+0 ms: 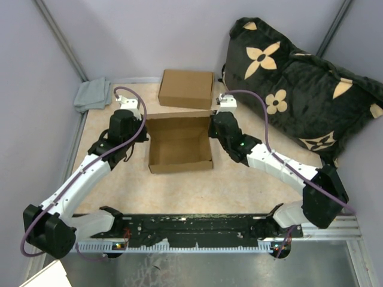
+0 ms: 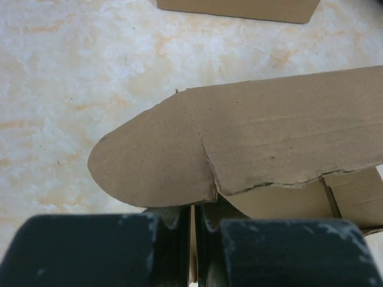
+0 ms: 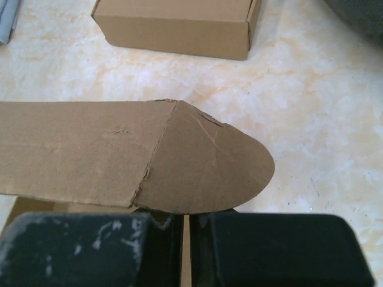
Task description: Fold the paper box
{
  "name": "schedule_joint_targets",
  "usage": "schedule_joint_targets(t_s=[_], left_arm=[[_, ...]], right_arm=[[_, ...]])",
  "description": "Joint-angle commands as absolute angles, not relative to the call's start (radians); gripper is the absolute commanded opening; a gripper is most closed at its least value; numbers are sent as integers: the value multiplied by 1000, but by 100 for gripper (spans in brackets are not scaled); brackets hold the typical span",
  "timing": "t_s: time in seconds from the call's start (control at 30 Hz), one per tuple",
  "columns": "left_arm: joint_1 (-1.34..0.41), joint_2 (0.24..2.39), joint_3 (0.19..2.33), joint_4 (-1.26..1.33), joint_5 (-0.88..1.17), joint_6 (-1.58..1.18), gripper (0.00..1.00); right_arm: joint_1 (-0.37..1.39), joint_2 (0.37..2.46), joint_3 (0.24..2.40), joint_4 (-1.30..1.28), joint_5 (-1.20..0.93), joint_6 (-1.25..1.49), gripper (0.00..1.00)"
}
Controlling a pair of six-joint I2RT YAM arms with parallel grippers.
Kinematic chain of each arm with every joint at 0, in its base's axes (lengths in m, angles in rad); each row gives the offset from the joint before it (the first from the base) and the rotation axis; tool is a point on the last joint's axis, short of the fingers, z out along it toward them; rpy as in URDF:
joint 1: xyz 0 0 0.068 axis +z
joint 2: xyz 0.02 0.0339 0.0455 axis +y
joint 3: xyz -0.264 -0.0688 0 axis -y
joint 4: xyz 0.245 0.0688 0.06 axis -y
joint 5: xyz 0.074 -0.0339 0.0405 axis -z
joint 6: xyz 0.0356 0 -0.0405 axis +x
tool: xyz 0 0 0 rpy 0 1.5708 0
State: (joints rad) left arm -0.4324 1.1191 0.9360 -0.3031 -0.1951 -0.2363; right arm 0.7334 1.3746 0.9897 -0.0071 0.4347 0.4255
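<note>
Left tool (image 2: pixel 192 222) and right tool (image 3: pixel 185 225) clench the paper box (image 1: pixel 179 149); closed box (image 1: pixel 186 88), cushion (image 1: pixel 299 89) beyond.

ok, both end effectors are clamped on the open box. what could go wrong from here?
1. The left end effector and right end effector each pinch only a thin wall edge of the open box. The card could slip out or tear along the ragged crease.
2. Uneven pulls from the two arms could skew or drag the box.
3. The closed box sits close behind, so a swinging flap may catch it.
</note>
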Motion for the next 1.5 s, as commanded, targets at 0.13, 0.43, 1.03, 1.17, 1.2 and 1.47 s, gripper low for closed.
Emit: schedule_joint_targets(t_s=[0.13,0.43,1.03,1.17,1.2,1.47], left_arm=[[-440,1085,914,-293,-122,-275,5],[-442,1057,936,-310,-118,-271,4],[-441,1043,975,-353,-106,-267,4],[-442,1044,980,-351,-108,-263,4],[-441,1043,981,-351,-108,-263,4],[-441,1034,972,-353,-108,-259,4]], right_arm=[[764,1353,1007,16,428,453,1],[767,1350,1084,-43,450,419,1],[772,1370,1141,-107,410,522,2],[772,1376,1179,-125,420,502,2],[772,1379,1187,-131,420,499,2],[770,1380,1186,-134,422,478,3]])
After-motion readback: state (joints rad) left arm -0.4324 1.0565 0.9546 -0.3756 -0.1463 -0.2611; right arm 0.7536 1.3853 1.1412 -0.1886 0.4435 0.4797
